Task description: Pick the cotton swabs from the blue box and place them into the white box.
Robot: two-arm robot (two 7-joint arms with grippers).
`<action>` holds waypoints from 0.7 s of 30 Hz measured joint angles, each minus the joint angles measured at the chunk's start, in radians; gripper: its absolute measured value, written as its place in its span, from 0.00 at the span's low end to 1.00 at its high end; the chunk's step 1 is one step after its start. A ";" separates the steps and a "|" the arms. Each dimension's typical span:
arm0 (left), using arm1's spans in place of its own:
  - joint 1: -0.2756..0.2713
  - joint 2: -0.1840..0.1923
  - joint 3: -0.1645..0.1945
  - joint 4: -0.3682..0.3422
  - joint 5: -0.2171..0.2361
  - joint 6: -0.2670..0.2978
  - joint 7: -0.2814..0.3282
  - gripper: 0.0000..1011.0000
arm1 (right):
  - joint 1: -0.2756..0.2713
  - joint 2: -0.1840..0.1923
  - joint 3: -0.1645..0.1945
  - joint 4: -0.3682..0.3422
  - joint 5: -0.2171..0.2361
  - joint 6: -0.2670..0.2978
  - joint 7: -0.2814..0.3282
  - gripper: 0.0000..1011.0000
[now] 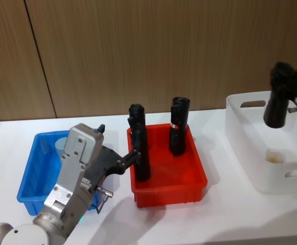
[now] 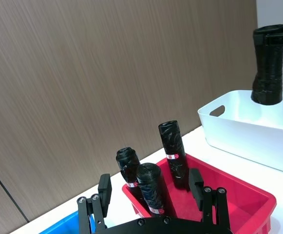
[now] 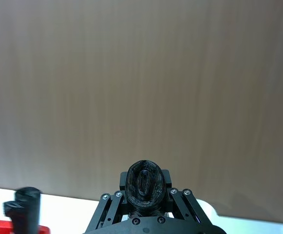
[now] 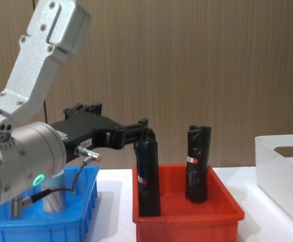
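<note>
Upright black tubes (image 1: 140,148) in the red bin (image 1: 199,178) stand directly ahead of left gripper (image 1: 134,155), blocking forward passage.

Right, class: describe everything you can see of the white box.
The white box is a slightly translucent plastic bin with tall plain walls and oval handle slots. It sits upright on the white table, right of the red bin and apart from it. A small pale item lies inside. The right gripper holds a black tube above it.

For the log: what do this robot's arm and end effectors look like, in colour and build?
The left arm has boxy silver-grey links and a rounded joint housing with a green ring light, plus a thin cable and metal plug. The left end effector is matte black with slim fingers. The right end effector is black too.
</note>
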 joint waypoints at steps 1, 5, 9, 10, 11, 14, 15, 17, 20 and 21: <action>0.000 0.000 0.000 0.000 0.000 0.000 0.000 0.99 | 0.001 0.002 0.002 0.004 0.000 0.004 -0.004 0.35; 0.000 0.000 0.000 0.000 0.000 0.000 0.000 0.99 | 0.010 0.009 0.014 0.030 0.000 0.019 -0.017 0.35; 0.000 0.000 0.000 0.000 0.000 0.000 0.000 0.99 | 0.018 0.015 0.023 0.055 0.002 0.033 -0.026 0.35; 0.000 0.000 0.000 0.000 0.000 0.000 0.000 0.99 | 0.021 0.016 0.026 0.065 0.003 0.038 -0.028 0.35; 0.000 0.000 0.000 0.000 0.000 0.000 0.000 0.99 | 0.022 0.017 0.027 0.071 0.003 0.040 -0.029 0.35; 0.000 0.000 0.000 0.000 0.000 0.000 0.000 0.99 | 0.027 0.020 0.031 0.086 0.007 0.047 -0.033 0.35; 0.000 0.000 0.000 0.000 0.000 0.000 0.000 0.99 | 0.028 0.020 0.032 0.090 0.008 0.048 -0.034 0.35; 0.000 0.000 0.000 0.000 0.000 0.000 0.000 0.99 | 0.031 0.021 0.035 0.100 0.009 0.051 -0.034 0.38; 0.000 0.000 0.000 0.000 0.000 0.000 0.000 0.99 | 0.035 0.023 0.038 0.111 0.010 0.054 -0.035 0.46; 0.000 0.000 0.000 0.000 0.000 0.000 0.000 0.99 | 0.035 0.023 0.038 0.112 0.010 0.054 -0.035 0.48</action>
